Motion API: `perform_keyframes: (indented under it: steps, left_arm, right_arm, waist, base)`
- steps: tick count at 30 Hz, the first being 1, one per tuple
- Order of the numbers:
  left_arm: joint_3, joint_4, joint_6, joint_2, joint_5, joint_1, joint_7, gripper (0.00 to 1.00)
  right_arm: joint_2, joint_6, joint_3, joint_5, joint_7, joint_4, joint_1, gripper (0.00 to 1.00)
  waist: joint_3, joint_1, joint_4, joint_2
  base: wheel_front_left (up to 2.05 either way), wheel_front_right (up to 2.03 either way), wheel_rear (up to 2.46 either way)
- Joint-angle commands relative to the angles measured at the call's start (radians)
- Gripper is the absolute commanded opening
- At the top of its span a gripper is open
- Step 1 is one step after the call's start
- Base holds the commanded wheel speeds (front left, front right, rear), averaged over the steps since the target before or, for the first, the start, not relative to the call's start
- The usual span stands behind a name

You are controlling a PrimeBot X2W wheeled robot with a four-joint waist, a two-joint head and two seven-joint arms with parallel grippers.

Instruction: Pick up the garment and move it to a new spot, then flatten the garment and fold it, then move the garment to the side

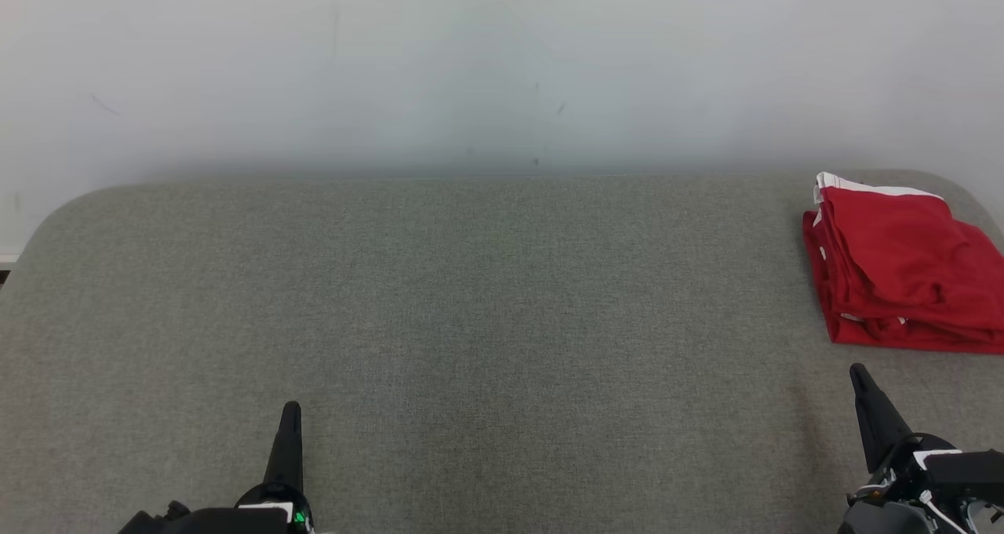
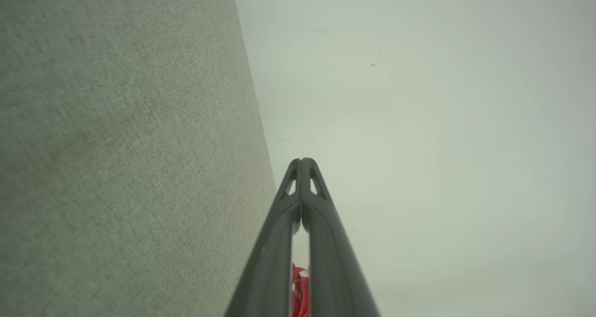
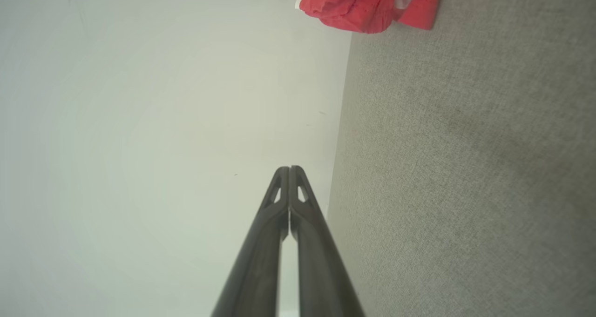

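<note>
While head cam shows folded garment (image 1: 902,271), wrist cams red scraps, L pincer (image 1: 291,408), R pincer (image 1: 858,373) clenched empty.

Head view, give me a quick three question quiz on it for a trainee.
1. True or false: the red garment lies folded at the right end of the grey surface.
2. The left gripper is: A) open, B) shut and empty, C) shut on cloth.
3. Fill in: the right gripper is shut and ____ the garment (touching / apart from).
Key: 1 true; 2 B; 3 apart from.
</note>
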Motion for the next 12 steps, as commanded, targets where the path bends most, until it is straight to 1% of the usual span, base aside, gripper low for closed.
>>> perform_keyframes:
  steps: [1,8,12]
  left_arm:
    - [-0.002,0.002,0.002,0.004,-0.031,-0.016,0.005,0.0]
    - [-0.009,0.003,0.002,0.004,-0.079,-0.023,0.01,0.0]
    - [-0.008,0.003,0.002,0.004,-0.076,-0.019,0.01,0.0]
  right_arm:
    - [0.0,-0.002,-0.008,0.026,0.011,0.001,-0.008,0.0]
    - [0.0,-0.002,-0.018,0.073,0.031,0.003,-0.019,0.0]
    - [0.0,-0.002,-0.017,0.069,0.029,0.002,-0.017,0.0]
  waist:
    - [0.001,0.0,-0.001,-0.0001]
    - [0.002,0.0,-0.002,-0.0001]
    - [0.002,0.0,-0.002,-0.0001]
  base:
    - [0.0,0.0,0.0]
    - [0.0,0.0,0.0]
    - [0.0,0.0,0.0]
